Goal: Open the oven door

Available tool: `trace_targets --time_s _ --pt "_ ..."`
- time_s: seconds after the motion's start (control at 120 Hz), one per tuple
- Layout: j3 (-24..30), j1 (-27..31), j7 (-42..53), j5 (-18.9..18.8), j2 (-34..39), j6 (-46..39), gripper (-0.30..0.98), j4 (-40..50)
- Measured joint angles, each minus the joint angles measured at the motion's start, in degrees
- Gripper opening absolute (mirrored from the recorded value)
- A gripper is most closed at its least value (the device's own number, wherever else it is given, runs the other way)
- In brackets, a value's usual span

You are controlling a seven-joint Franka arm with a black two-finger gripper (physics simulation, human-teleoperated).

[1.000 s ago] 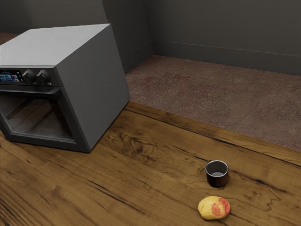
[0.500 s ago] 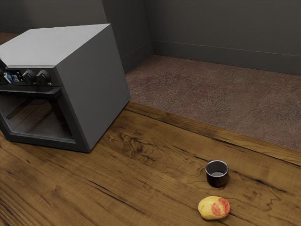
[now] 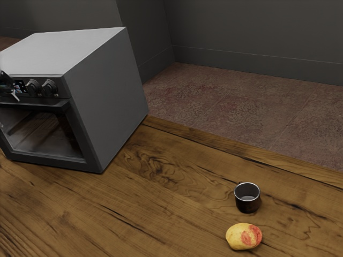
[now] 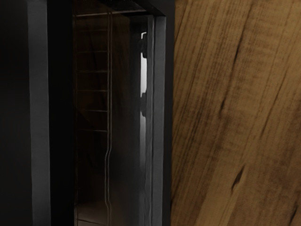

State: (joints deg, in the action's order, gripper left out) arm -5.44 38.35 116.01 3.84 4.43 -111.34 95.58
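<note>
Two dark knobs [image 3: 50,88] face me from the panel of the oven [image 3: 107,101], which sits on the wooden table [image 3: 161,171] at the exterior view's left. Below them runs the handle [image 3: 48,105] of the oven door [image 3: 84,140], and the door is shut, flush with the front. I have the gripper [image 3: 14,97] at the exterior view's left edge, in front of the panel beside the display [image 3: 20,84] and close to the handle — whether it touches the bar, I can't tell from here. Nor can I tell whether it is spread or clenched.

Through my wrist view I'm looking close in at the oven's front: thin metal wires [image 4: 108,70] show inside, behind the window, with the door's grey edge [image 4: 160,117] between them and the tabletop grain.

Well apart from the oven, toward the exterior view's right, a dark metal mug [image 3: 247,203] stands upright — and near it, on the side toward the camera, lies a yellow fruit [image 3: 236,236] with a red blush.
</note>
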Motion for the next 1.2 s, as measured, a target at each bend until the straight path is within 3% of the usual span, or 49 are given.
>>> trace_targets --time_s 0.55,0.717,0.783,0.833,0.875,0.908,0.942,0.967,1.008,1.058,1.117,1.2 --pt "-1.63 0.12 2.06 2.53 0.21 -1.74 0.69 1.78" --pt "-2.25 -0.03 2.38 2.85 5.6 -2.64 0.65 8.17" --pt "-3.76 -0.2 2.45 2.89 11.36 -3.47 0.61 14.65" --pt "-6.31 -0.14 2.47 2.9 20.7 -4.31 0.58 23.71" --pt "-7.11 0.4 2.18 2.39 36.86 -4.22 0.6 34.82" --pt "-4.78 0.89 1.47 1.22 51.82 -2.41 0.61 41.37" --pt "0.23 0.47 0.39 0.35 63.09 1.83 0.62 35.54" --pt "3.02 0.16 -0.55 0.25 65.97 5.44 0.63 25.46" --pt "6.54 -0.41 -2.95 2.03 59.41 11.11 0.64 1.53" --pt "10.32 -2.02 -8.29 4.48 45.7 16.26 0.64 -17.93" --pt "13.53 -6.35 -16.56 5.95 29.02 21.42 0.65 -27.41" --pt "14.97 -15.76 -29.42 0.69 9.55 27.46 0.65 -32.09"
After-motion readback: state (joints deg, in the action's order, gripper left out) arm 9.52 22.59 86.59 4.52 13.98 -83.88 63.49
